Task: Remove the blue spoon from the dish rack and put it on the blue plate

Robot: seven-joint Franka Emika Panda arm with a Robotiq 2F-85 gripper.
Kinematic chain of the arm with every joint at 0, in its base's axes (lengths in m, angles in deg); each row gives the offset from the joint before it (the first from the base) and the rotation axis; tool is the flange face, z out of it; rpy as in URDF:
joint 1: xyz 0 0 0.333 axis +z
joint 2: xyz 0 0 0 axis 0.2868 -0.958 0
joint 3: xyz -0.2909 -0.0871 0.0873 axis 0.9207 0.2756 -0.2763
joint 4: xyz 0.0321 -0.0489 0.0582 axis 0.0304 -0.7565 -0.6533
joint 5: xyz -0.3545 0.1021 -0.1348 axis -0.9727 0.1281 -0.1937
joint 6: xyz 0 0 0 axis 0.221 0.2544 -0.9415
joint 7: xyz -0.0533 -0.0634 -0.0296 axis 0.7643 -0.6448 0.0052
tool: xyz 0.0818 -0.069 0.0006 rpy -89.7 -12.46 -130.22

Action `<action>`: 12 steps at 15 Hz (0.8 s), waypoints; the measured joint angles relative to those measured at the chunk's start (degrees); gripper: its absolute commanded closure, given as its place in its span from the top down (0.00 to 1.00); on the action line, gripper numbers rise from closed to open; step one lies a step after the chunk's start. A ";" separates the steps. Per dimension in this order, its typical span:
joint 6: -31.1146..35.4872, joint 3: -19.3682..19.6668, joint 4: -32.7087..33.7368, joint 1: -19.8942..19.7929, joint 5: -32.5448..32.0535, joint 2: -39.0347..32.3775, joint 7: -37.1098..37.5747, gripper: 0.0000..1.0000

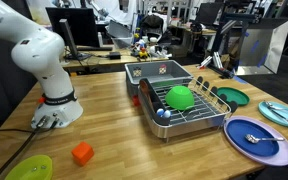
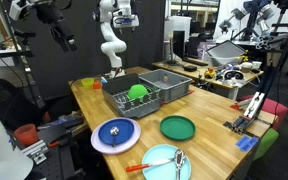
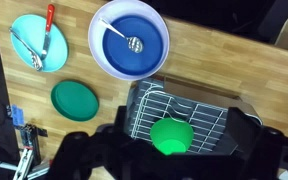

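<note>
The blue spoon (image 3: 120, 34) lies on the blue plate (image 3: 149, 62), apart from the dish rack (image 3: 199, 112). In both exterior views the plate (image 1: 269, 148) (image 2: 102, 143) sits on the wooden table next to the rack (image 1: 206, 110) (image 2: 119, 100), with the spoon (image 1: 252, 137) (image 2: 115, 128) on it. A green bowl (image 3: 171, 135) sits upside down in the rack. My gripper (image 3: 174, 158) is high above the rack, open and empty; its dark fingers frame the bottom of the wrist view. In an exterior view it hangs near the top (image 2: 119, 12).
A dark green plate (image 3: 75, 100) and a light teal plate (image 3: 29, 60) holding utensils lie beside the blue plate. A grey square bin (image 1: 159, 72) stands behind the rack. An orange block (image 1: 82, 153) and a yellow-green plate (image 1: 29, 168) lie near the robot base.
</note>
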 measured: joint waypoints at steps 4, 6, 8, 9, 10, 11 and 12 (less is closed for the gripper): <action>0.00 0.00 0.00 0.00 0.00 0.00 0.00 1.00; 0.00 0.00 0.00 0.00 0.00 0.00 0.00 1.00; 0.00 0.00 0.02 0.00 0.00 0.00 0.00 1.00; 0.00 -0.04 0.11 0.04 0.00 -0.06 -0.02 1.00; 0.02 -0.18 0.31 0.20 0.00 -0.30 -0.09 1.00; 0.02 -0.51 0.69 0.59 0.00 -0.79 -0.23 1.00; 0.07 -1.02 1.21 1.19 0.00 -1.65 -0.33 1.00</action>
